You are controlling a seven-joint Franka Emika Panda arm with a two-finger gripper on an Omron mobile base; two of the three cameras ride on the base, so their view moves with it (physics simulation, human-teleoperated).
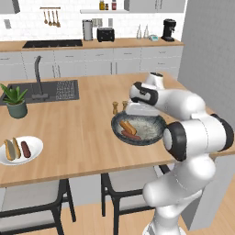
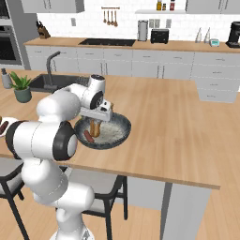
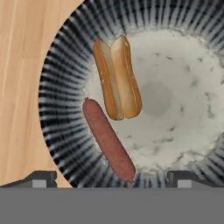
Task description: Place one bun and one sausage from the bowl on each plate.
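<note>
Lying side by side in dark bowl (image 3: 61, 87): split bun (image 3: 117, 78), reddish sausage (image 3: 108, 140).

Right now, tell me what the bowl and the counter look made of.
Bowl: looks like glazed ceramic or stoneware, judging by the dark ribbed wall streaked in pale lines and the speckled grey-white floor; rendered, so uncertain. Counter: looks like light wood with a matte finish, showing fine straight grain lines.
</note>
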